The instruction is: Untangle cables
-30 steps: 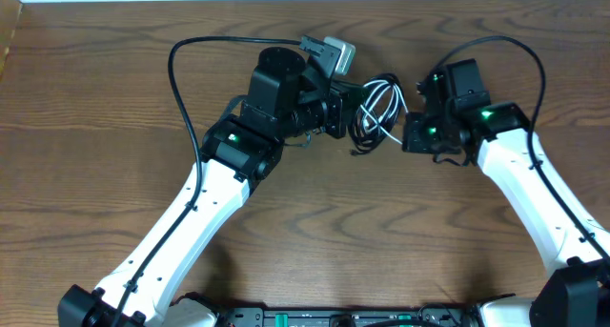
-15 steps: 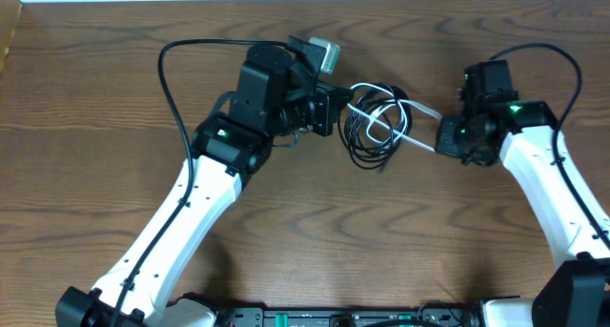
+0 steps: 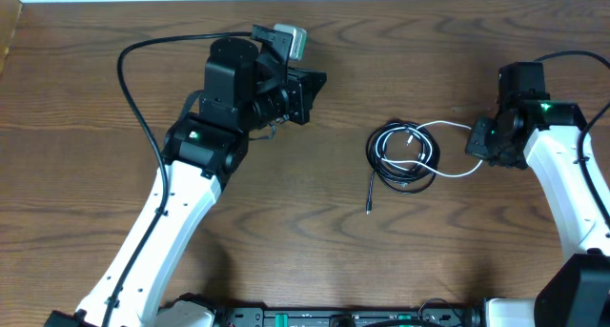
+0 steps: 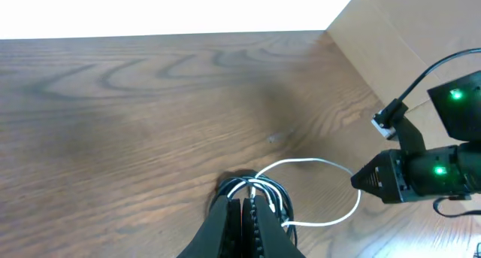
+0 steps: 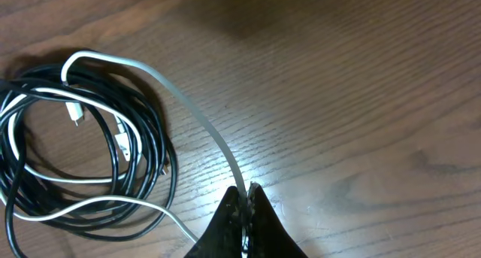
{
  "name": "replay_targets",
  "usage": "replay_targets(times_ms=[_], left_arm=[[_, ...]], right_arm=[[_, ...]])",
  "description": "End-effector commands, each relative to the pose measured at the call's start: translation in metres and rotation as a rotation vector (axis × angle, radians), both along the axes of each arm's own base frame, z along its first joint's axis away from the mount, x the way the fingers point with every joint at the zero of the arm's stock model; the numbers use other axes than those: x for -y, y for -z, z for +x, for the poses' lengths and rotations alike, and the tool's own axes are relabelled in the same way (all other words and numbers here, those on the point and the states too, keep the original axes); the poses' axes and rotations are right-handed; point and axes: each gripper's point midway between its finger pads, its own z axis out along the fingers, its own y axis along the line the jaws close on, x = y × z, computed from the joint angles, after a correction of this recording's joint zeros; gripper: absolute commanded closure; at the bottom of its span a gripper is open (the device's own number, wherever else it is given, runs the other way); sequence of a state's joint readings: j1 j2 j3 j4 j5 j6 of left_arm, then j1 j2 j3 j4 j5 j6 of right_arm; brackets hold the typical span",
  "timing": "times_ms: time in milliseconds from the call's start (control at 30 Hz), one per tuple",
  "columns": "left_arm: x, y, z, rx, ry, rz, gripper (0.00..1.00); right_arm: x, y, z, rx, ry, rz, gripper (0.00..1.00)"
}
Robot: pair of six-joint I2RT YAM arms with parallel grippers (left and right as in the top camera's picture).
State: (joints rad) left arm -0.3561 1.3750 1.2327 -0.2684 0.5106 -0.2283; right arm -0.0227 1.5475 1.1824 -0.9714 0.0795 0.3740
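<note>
Table: brown wood grain point(image 3: 305, 260); both arms reach over it from the near edge, and the cables lie right of centre.
Left arm: white links with a black wrist point(image 3: 174, 198); angled toward the far side, left of centre, well apart from the cables.
Right arm: white links, black wrist with green lights point(image 3: 560, 174); it runs up the right side, with its tip just beside the coil.
Left gripper: point(image 3: 313, 84) fingers pressed together with nothing between them; in its wrist view the coil shows on the table beyond the tips, untouched.
Right gripper: point(image 5: 245, 189) fingers closed tight, pinching the white cable.
Black cable: point(image 5: 156, 149) wound in a loose round coil of several turns, flat on the table, between the two grippers but nearer the right one.
White cable: point(image 5: 197, 113) leaves the far side of the coil and arcs to the right gripper; a second strand curves from there back to the coil's near edge, and parts thread through the black turns.
Black end: point(image 3: 368, 205) one loose tail sticks out of the coil toward the near edge.
White plug: point(image 5: 74, 113) small, lying inside the ring of the coil.
</note>
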Motion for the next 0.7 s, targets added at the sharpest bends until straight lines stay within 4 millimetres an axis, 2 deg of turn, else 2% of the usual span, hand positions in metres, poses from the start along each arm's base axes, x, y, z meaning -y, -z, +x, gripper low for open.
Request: replay_targets(times_ms=[0, 300, 600, 667], left_arm=[[-0.004, 0.000, -0.003, -0.005, -0.001, 0.019, 0.92], [-0.004, 0.042, -0.013, -0.150, 0.015, 0.063, 0.86], [0.044, 0.102, -0.029, -0.260, 0.221, 0.106, 0.83], [0.056, 0.121, -0.034, -0.281, 0.268, 0.137, 0.78]], right_arm=[[-0.001, 0.003, -0.003, -0.010, -0.011, 0.008, 0.99], [-0.024, 0.001, 0.006, 0.028, -0.068, 0.133, 0.99], [-0.028, 0.000, 0.006, 0.029, -0.094, 0.146, 0.99], [-0.028, 0.000, 0.006, 0.029, -0.095, 0.149, 0.99]])
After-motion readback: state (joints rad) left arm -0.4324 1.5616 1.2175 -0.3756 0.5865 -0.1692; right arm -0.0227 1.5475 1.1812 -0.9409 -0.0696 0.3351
